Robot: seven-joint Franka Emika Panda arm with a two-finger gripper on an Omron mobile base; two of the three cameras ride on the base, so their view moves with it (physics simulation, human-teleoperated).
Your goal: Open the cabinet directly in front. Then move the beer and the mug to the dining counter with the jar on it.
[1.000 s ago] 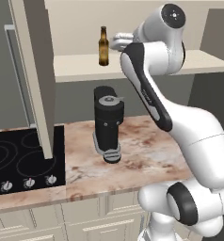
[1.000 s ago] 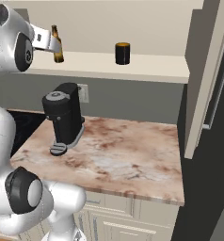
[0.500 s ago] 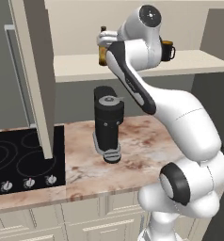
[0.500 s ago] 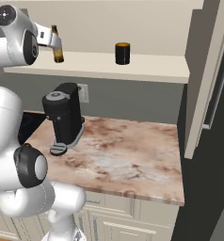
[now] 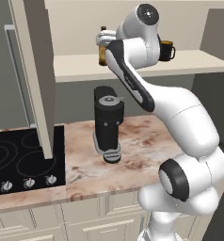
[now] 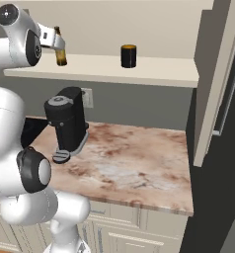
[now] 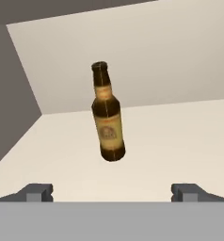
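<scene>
Beer (image 5: 102, 52) and mug (image 5: 166, 50) half behind arm.

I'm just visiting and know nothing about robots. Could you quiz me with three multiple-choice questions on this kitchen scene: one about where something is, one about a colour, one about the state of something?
1. Where does the beer bottle stand?
A. on the shelf of the open cabinet
B. on the stone counter
C. on the cooktop

2. What colour is the coffee machine on the counter?
A. white
B. black
C. red

3. How are the fingers of the gripper set?
A. shut on the bottle
B. shut on the mug
C. spread wide open, holding nothing

Answers:
1. A, the bottle stands upright on the pale shelf, to the left of the mug.
2. B, its body is dark all over.
3. C, in the hand view the two tips stand far apart with the bottle ahead of them, untouched.
</scene>
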